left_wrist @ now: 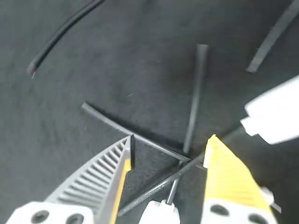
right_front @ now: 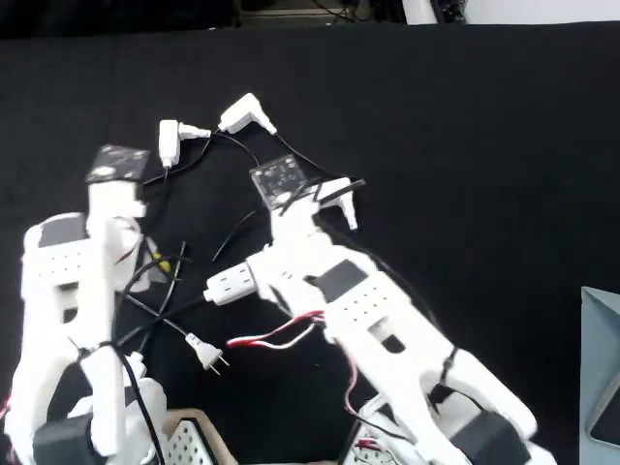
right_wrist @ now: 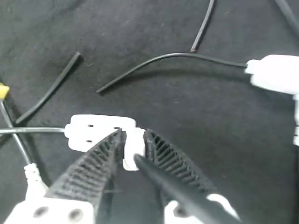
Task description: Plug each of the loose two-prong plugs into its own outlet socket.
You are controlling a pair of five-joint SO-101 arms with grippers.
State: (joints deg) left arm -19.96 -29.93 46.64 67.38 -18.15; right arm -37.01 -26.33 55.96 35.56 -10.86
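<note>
White plug (right_wrist: 91, 129) gripped by right end effector (right_wrist: 132, 142)

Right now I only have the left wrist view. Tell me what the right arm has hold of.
Observer: The fingers of the right gripper pinch a white plug at the end of the outlet block.
Operator: Find me a loose plug.
Observer: A two-prong plug lies on the near side of the outlet block, prongs bare.
Operator: Report any others.
Observer: A straight white plug and an angled white plug lie well beyond the outlet block, at the back.
</note>
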